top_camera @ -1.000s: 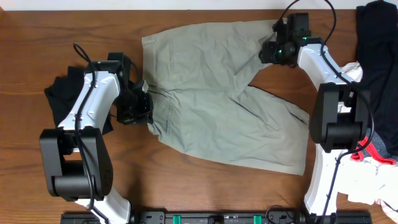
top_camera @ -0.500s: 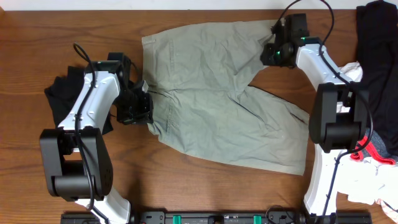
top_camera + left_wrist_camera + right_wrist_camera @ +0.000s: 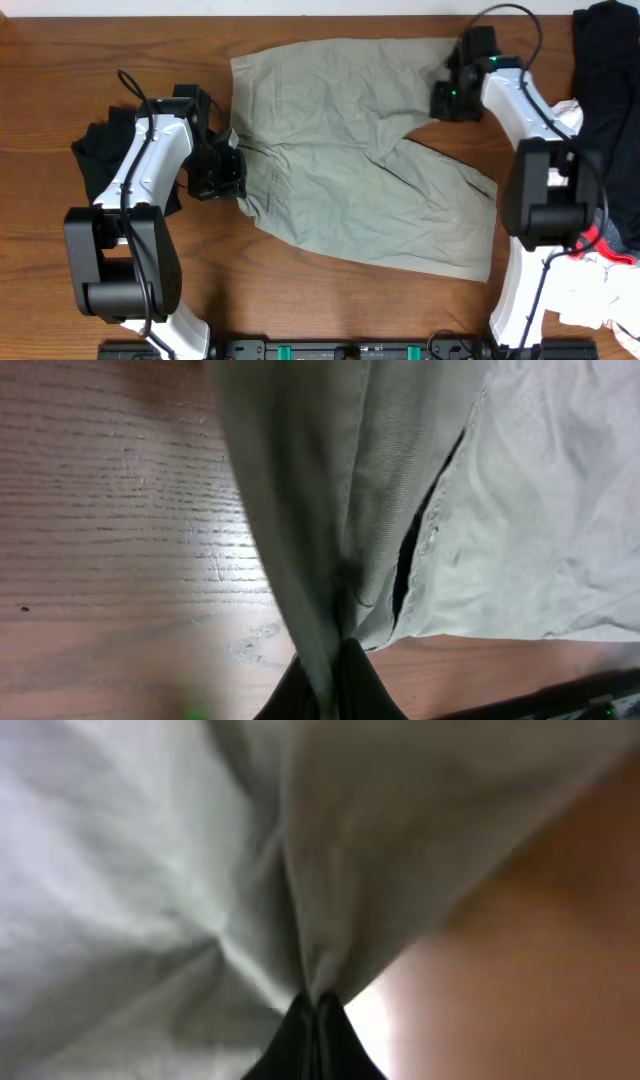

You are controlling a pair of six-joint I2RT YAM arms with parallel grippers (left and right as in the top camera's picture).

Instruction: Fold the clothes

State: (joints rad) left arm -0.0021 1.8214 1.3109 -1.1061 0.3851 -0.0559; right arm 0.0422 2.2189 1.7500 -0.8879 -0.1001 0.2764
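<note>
Khaki-green shorts (image 3: 340, 150) lie spread and wrinkled across the middle of the table. My left gripper (image 3: 235, 185) is shut on their left edge; in the left wrist view a fold of the khaki cloth (image 3: 330, 540) runs down into the closed fingers (image 3: 365, 685). At the shorts' upper right corner my right gripper (image 3: 447, 95) is shut on the fabric, and the right wrist view shows the cloth (image 3: 300, 870) pinched to a point between its dark fingertips (image 3: 335, 1040). Other clothes lie at the sides.
A black garment (image 3: 95, 160) lies on the wooden table (image 3: 60, 60) under my left arm. At the far right a dark garment (image 3: 605, 90) and a pile of white and red clothes (image 3: 590, 270) sit beside the right arm's base.
My right gripper has closed on the shorts' upper right corner and shifted slightly right and down. The left gripper has held its grip without moving.
</note>
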